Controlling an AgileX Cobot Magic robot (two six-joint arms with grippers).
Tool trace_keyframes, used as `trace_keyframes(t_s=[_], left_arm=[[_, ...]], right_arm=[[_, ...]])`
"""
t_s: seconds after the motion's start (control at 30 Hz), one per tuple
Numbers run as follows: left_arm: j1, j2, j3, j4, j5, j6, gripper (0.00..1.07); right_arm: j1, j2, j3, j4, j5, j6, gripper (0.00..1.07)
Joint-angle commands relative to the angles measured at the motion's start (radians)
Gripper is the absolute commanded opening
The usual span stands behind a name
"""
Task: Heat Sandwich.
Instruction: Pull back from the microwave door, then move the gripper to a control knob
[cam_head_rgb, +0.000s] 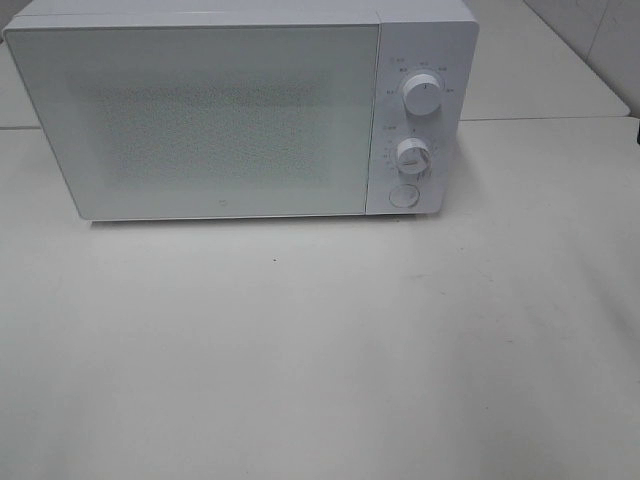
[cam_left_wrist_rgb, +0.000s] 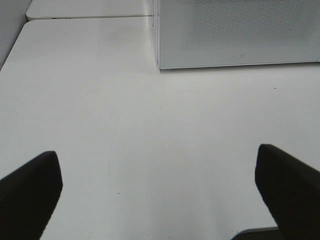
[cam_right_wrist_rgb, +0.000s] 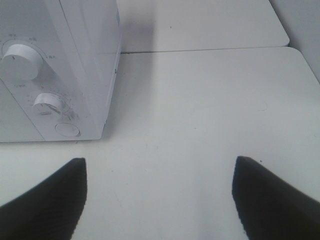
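White microwave (cam_head_rgb: 220, 110), count 1, fills the upper half of the exterior view, left of centre, and sits on the pale counter (cam_head_rgb: 320, 350). Its door (cam_head_rgb: 190, 120) is closed, with a frosted, speckled front, so nothing behind it can be made out. The control panel (cam_head_rgb: 418, 40) is on the microwave's right side and has 2 round knobs, upper knob (cam_head_rgb: 423, 95) over lower knob (cam_head_rgb: 412, 155), plus 1 round button (cam_head_rgb: 403, 196) below them. A seam line on the right edge splits the counter from a second surface (cam_head_rgb: 540, 70) behind it. Sandwich: no view shows it, so I can't tell where it is. There are 2 claws, neither visible in the exterior view. Left claw (cam_left_wrist_rgb: 156, 151): 2 dark fingers (cam_left_wrist_rgb: 30, 195) spread wide apart with nothing between them, over bare counter, the microwave's front corner ahead. Right claw (cam_right_wrist_rgb: 160, 161): 2 dark fingers (cam_right_wrist_rgb: 270, 200), also wide apart and holding nothing, facing the counter just beside the control panel. Neither claw touches the microwave.
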Motion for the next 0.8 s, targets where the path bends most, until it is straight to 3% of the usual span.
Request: trace_keyframes(t_s=[0.03,0.23,0.43,0.6,0.7,0.8], left_arm=[[0.005,-0.028,0.005,-0.004,-0.013,-0.006,1.03],[0.005,-0.028,0.005,-0.004,-0.013,-0.006,1.03],[0.005,-0.028,0.005,-0.004,-0.013,-0.006,1.03],[0.005,-0.028,0.005,-0.004,-0.013,-0.006,1.03],[0.005,-0.028,0.005,-0.004,-0.013,-0.006,1.03],[0.005,-0.028,0.005,-0.004,-0.013,-0.006,1.03]], right_arm=[[-0.008,0.055,0.002,0.004,-0.107,0.016,0.77],[-0.006,0.160,0.064,0.019,-0.413,0.015,0.77],[0.002,0.242,0.119,0.108,-0.557,-0.068,0.77],[0.092,0.325,0.157,0.248,-0.721,-0.225,0.78],[0.219,0.403,0.163,0.386,-0.820,-0.336,0.87],[0.279,0.444,0.163,0.451,-0.878,-0.373,0.90]])
